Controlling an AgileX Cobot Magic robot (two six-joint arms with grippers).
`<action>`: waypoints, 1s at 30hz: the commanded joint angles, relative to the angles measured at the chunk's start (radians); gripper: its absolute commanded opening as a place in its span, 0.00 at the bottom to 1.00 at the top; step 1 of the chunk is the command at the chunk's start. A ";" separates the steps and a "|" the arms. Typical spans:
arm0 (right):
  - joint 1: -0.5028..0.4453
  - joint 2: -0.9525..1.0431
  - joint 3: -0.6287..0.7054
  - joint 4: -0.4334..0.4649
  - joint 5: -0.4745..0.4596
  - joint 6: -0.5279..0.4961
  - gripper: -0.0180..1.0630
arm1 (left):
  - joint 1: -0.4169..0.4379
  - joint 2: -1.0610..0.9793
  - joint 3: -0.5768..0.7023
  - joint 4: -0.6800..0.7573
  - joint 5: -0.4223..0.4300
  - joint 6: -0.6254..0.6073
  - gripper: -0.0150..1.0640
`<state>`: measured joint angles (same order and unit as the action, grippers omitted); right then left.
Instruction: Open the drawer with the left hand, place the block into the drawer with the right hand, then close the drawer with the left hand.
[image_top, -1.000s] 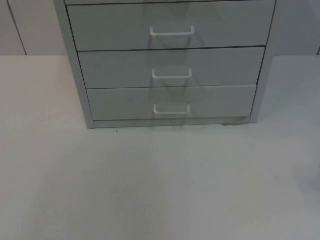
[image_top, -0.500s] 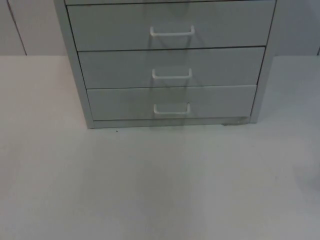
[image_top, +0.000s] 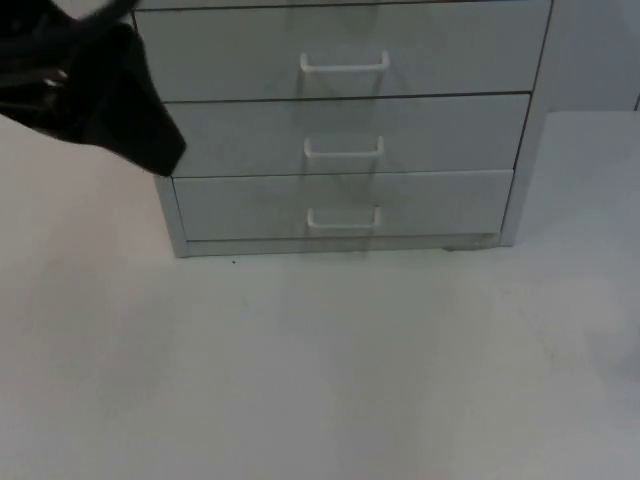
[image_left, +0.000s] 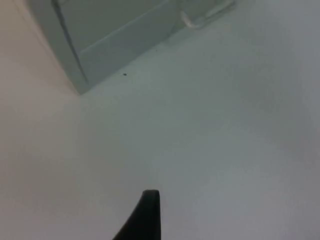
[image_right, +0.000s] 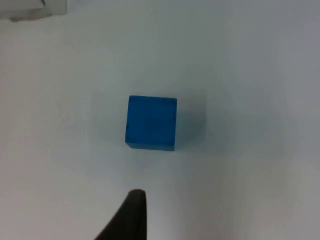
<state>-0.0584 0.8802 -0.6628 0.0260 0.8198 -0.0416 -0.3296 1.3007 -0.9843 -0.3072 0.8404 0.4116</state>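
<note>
Top view: grey drawer cabinet (image_top: 340, 130) sits at the far side of the white bench (image_top: 320, 370), all three drawers shut, left arm (image_top: 95, 90) at its far-left corner. Left wrist: left tool (image_left: 145, 215) over bare bench near the cabinet's corner, can't tell its opening. Right wrist: right tool (image_right: 130, 217) hovers just near of the blue block (image_right: 151, 123), which lies on the bench; opening unclear too.

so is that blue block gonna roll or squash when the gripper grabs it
Probably neither. The blue block looks like a cube resting flat on the white table, so it should slide rather than roll. Its crisp edges suggest a rigid body. Flat parallel sides should suit the right gripper's fingertip, though a smooth face might slip.
</note>
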 joint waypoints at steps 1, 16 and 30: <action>-0.001 -0.001 -0.005 0.005 -0.006 0.000 0.95 | -0.072 0.060 -0.036 0.080 -0.026 -0.024 0.88; -0.001 -0.001 -0.005 0.003 -0.004 0.000 0.95 | -0.386 0.354 -0.099 0.525 -0.207 -0.068 0.88; -0.001 -0.001 -0.005 -0.001 -0.022 0.000 0.95 | -0.459 0.555 -0.099 0.718 -0.439 -0.068 0.61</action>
<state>-0.0584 0.8802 -0.6628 0.0260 0.8119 -0.0416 -0.7828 1.8452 -1.0766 0.3792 0.4427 0.3482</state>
